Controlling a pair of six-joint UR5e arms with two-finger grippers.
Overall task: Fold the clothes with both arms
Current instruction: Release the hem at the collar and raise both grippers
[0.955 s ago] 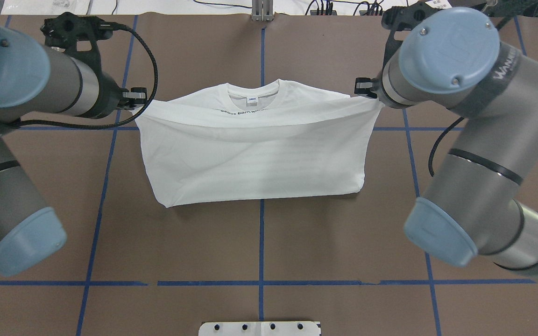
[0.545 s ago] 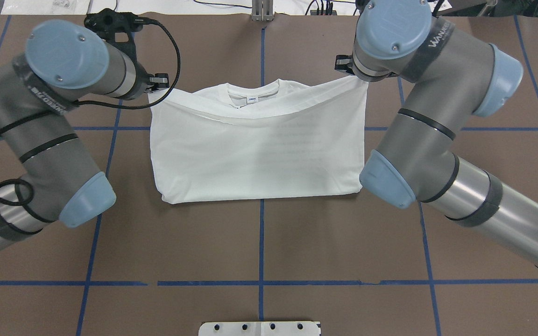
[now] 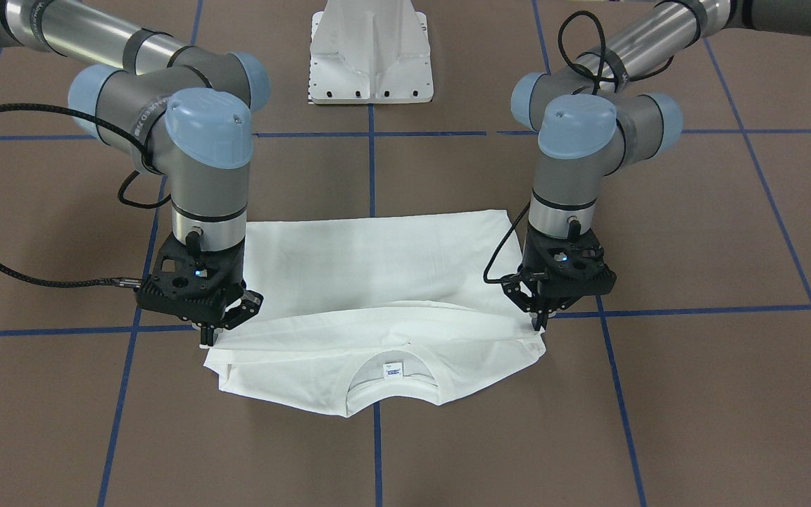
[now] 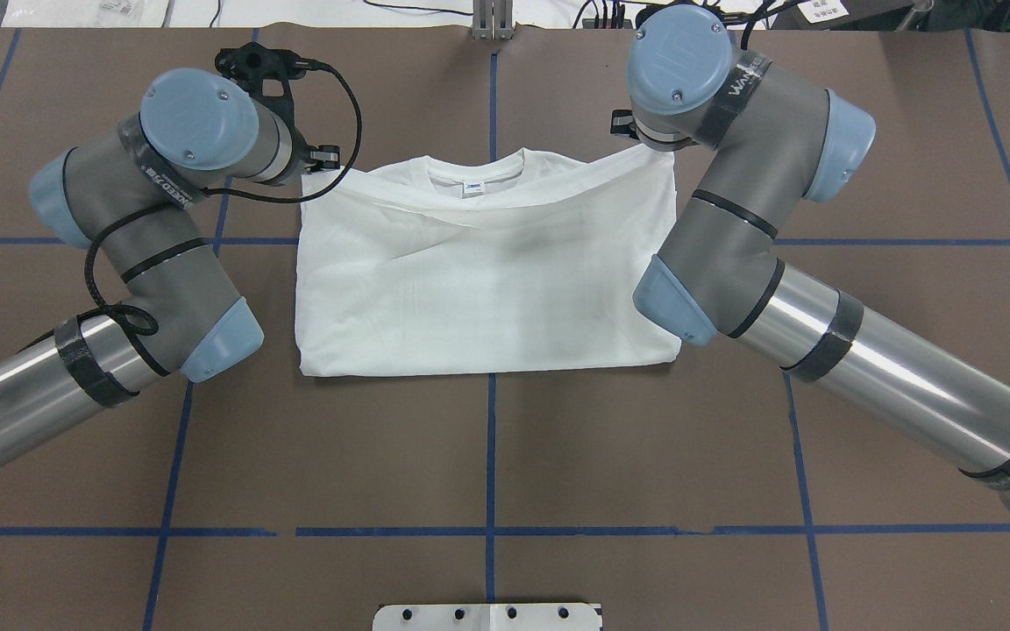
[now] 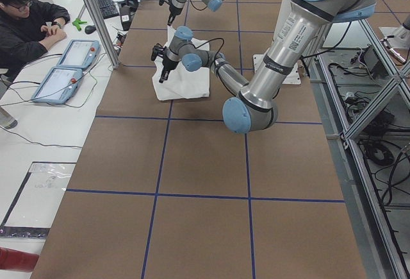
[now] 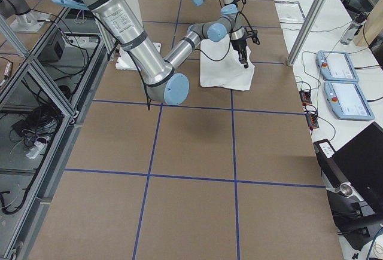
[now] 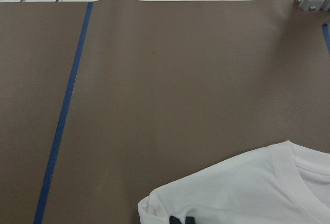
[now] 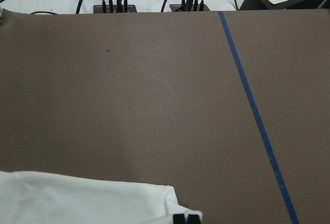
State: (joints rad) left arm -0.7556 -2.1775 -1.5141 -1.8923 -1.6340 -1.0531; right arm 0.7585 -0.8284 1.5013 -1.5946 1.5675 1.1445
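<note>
The shirt (image 4: 487, 289) lies flat in the upper centre of the overhead view, doubled over on the table (image 4: 487, 456). Its crease is toward the bottom of the frame and its collar (image 4: 476, 171) toward the top.

Both tools are clamped on cloth. The left gripper (image 3: 538, 320), at the right of the front view, pinches one corner of the upper layer. The right gripper (image 3: 210, 335), at the left of that view, pinches the other. In each wrist view the black fingertips (image 7: 181, 220) sit pressed together at the bottom edge, with white fabric under them.

The hem (image 3: 405, 306) stretches between the two pinches. It sags a little in the middle and sits just short of the collar, so the neck label (image 3: 393, 369) is uncovered. Both held corners are near the shoulders, low over the table; whether they touch the lower layer I cannot tell.

This looks like the end of the bottom-to-top fold, with the hem brought to the shoulder line and not yet let go. The next move probably calls for:
- setting both corners down level with the shoulders;
- keeping the edge taut so the slack flattens;
- spreading both pairs of fingers together;
- lifting straight up so neither tool drags the top layer askew.
</note>
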